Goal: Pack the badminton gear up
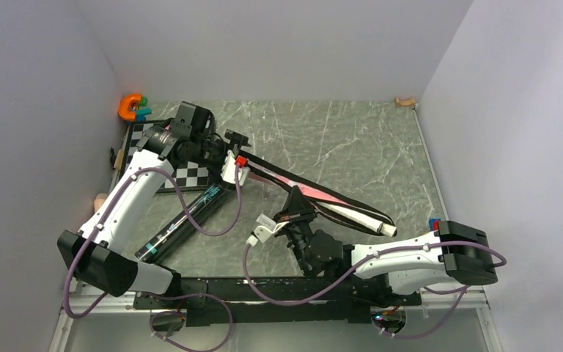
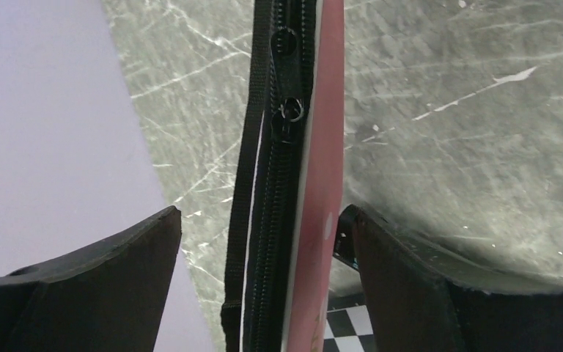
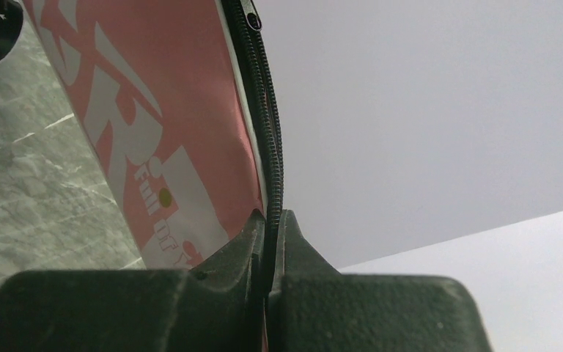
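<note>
The pink bag (image 1: 321, 195) lettered "SPORT" stands on edge, running from the left gripper down to the right. A white racket handle (image 1: 370, 220) sticks out at its lower right end. My left gripper (image 1: 238, 158) is open and straddles the bag's zippered edge (image 2: 282, 183), with two zipper pulls (image 2: 290, 110) just beyond the fingers. My right gripper (image 1: 293, 213) is shut on the bag's black zipper edge (image 3: 264, 132); the pink lettered side (image 3: 139, 125) is to its left. The long black tube (image 1: 183, 220) lies on the table under the left arm. No shuttlecocks are in view.
A black-and-white chessboard (image 1: 187, 174) lies at the left under the left arm and shows in the left wrist view (image 2: 348, 334). An orange U-shaped toy (image 1: 130, 107) sits in the back left corner. A small wooden piece (image 1: 405, 101) lies at the back right. Grey walls close three sides.
</note>
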Tool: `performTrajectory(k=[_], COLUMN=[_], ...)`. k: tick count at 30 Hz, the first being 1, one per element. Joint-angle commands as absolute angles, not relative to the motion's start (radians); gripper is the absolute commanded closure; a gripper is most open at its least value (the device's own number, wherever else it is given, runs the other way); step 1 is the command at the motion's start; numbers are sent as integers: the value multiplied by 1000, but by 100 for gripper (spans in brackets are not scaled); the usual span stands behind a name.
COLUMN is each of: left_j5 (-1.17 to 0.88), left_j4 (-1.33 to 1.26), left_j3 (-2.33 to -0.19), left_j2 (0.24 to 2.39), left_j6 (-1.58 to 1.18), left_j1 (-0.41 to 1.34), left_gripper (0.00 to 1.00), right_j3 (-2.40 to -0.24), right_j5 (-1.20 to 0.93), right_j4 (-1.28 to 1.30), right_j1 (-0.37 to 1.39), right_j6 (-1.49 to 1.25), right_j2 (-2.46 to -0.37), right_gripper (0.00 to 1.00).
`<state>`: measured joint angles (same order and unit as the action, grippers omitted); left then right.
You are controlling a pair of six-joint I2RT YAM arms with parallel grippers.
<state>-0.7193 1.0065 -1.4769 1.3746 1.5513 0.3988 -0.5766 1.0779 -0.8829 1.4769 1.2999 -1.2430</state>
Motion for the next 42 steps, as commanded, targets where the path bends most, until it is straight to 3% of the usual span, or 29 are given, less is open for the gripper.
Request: performTrajectory(k=[1,4,8,12,15,21,22,24,31,38,42], left_j5=[-698,-694,-713,-689,-684,-649,-640,-599,-474,-356,-353], left_j4=[1085,1155,1270,1178,1093,984,979,951,885,881,823], left_j3=[-1531,-1637,-1733,-1614,-1507,-1395,-1397,-1404,-1425,-1484,-1434], left_j2=[1403,1458,1498,1409,1328,1245,1245,1249,1248,1262,1219], left_j6=[1590,1573,1588,1553,1493,1380,1358,1287,1075,899,869], left_j1=[402,406,409,417,421,446,452,473,541,583,583], left_gripper=[17,36,42,47,68,77,81,99,100,100,100], right_j3=[-590,-586,-577,-566,-564,-566,-566,-568,-599,-681,-736], right_j5=[1090,1097,1104,1108,1103,1090,1087,1085,1081,990,860], right_j4=[-1092,-1117,-1124,-1151,-1145,-1154,-1168,-1191,-1092,-551,-260], right_j1=[1498,1512,1518,1519,1520,1519,1520,1520,1518,1510,1474], right_j6=[1365,1375,1365,1357,1343,1338,1343,1345,1172,709,437], right_j2=[-1245,-1254,-1263,-1265,-1260,-1275,-1280,-1288,-1214,-1045,-943], right_gripper=[100,100,100,100,100,100,100,100,100,100,83])
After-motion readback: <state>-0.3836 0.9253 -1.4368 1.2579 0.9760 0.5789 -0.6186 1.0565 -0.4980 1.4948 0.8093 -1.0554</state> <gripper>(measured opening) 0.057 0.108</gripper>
